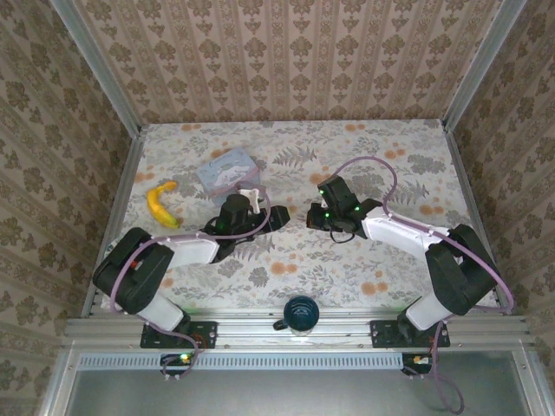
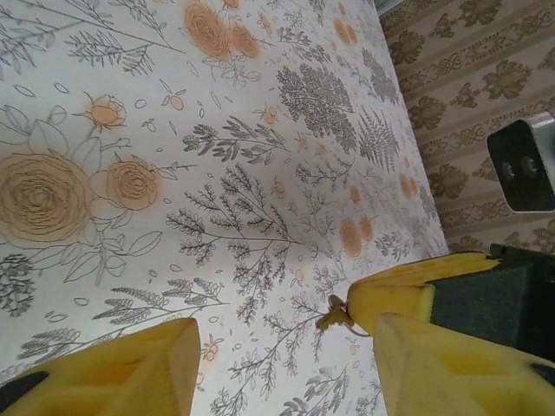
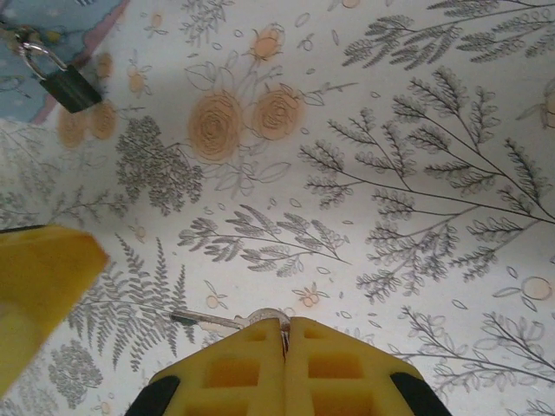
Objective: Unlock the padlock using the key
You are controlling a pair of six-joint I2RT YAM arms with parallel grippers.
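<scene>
Right wrist view: right gripper (image 3: 284,324) clamps key (image 3: 208,321); padlock (image 3: 69,87) against blue tin (image 3: 80,24).

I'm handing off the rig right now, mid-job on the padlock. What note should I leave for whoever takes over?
Left gripper: open, nothing between its fingers, facing the right gripper's tips.
Right gripper: shut on the key, blade sticking out sideways past the fingertips.
Padlock: lying at the edge of the blue tin, well apart from the key; shackle looks closed.
Done: key is picked up.
Left: steady the padlock, bring the key to it, insert, turn, and free the shackle.
</scene>
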